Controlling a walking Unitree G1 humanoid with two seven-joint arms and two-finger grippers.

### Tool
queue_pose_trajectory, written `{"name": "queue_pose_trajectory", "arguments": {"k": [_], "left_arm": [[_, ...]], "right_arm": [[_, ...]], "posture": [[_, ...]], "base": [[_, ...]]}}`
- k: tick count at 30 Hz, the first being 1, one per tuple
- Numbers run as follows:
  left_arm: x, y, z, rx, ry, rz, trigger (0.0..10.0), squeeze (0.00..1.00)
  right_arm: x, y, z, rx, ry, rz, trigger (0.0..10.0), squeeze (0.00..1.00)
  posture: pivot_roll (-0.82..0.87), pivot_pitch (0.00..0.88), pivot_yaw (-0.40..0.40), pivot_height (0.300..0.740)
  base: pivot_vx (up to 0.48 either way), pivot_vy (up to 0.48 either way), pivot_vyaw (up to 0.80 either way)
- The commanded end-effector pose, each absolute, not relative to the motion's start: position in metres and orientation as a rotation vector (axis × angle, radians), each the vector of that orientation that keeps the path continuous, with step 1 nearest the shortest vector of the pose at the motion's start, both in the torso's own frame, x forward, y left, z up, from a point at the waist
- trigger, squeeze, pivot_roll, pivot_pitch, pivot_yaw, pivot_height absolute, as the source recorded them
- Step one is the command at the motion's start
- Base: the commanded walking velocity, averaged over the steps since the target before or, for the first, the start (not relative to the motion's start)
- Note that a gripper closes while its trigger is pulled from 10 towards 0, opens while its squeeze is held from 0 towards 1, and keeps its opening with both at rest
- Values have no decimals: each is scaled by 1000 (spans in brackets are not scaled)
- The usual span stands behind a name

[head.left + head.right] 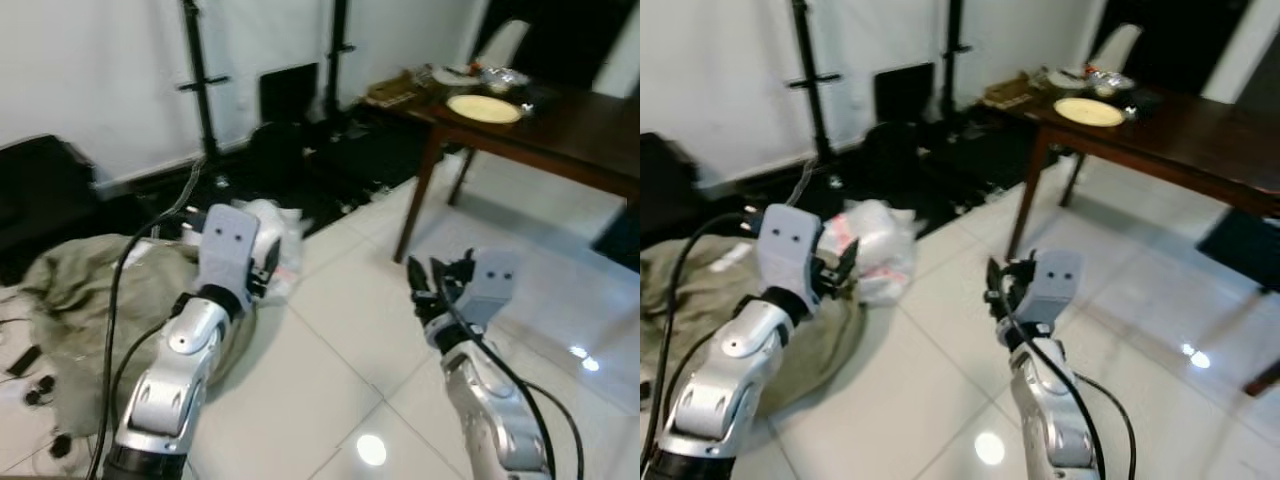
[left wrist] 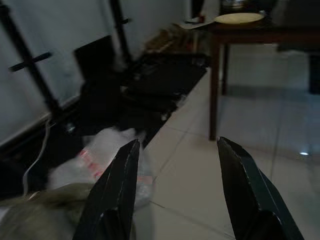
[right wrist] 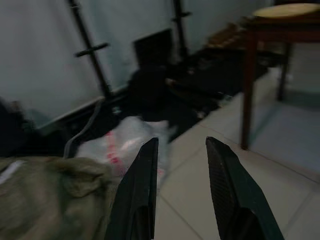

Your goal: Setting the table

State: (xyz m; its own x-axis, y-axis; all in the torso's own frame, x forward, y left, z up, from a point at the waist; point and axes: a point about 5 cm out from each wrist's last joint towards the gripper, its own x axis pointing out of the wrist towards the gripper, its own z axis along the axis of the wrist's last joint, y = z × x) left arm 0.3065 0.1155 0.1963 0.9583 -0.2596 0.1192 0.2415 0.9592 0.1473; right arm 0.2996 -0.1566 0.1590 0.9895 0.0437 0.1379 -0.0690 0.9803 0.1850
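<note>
Standing well back from the dark wooden surface (image 1: 560,135), the robot has both arms raised in front of it and nothing in either of them, so the job looks barely begun.

Taking the surface as the landmark and going left to right: farthest to its left, on the floor, lies a crumpled olive cloth (image 1: 75,290), and beside that a white plastic bag (image 1: 875,245) with red print. The left end effector (image 2: 175,200) hangs over this clutter, well apart from the surface, its fingers spread wide and empty. Nearer the surface, along the wall, are black stands (image 1: 200,75) and a heap of dark gear (image 1: 350,150) on the floor. The right end effector (image 3: 180,190) is raised over bare tiles in front of the surface's near leg, its fingers also parted and holding nothing.

On the surface itself sits a pale yellow plate (image 1: 484,108) close to the left end, with a few smaller items (image 1: 480,75) behind it (too blurred to name, though one seems to be a bowl or dish). A pale chair back (image 1: 505,42) shows beyond them.

As a judgement: one plate may already count as laid, but no cutlery or glass can be made out. What is left is nearly everything: reach the surface, find the tableware and place it.
</note>
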Motion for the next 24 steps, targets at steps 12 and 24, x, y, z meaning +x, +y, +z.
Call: {"name": "queue_pose_trajectory", "arguments": {"k": [12, 24], "left_arm": [[308, 107, 196, 131, -145, -292, 10000, 0], [308, 107, 195, 133, -145, -299, 10000, 0]], "right_arm": [[297, -171, 156, 185, -126, 2, 10000, 0], [297, -172, 156, 190, -128, -8, 10000, 0]], "posture": [[-41, 0, 81, 740], [-44, 0, 87, 740]], "base": [[480, 0, -757], [480, 0, -759]]}}
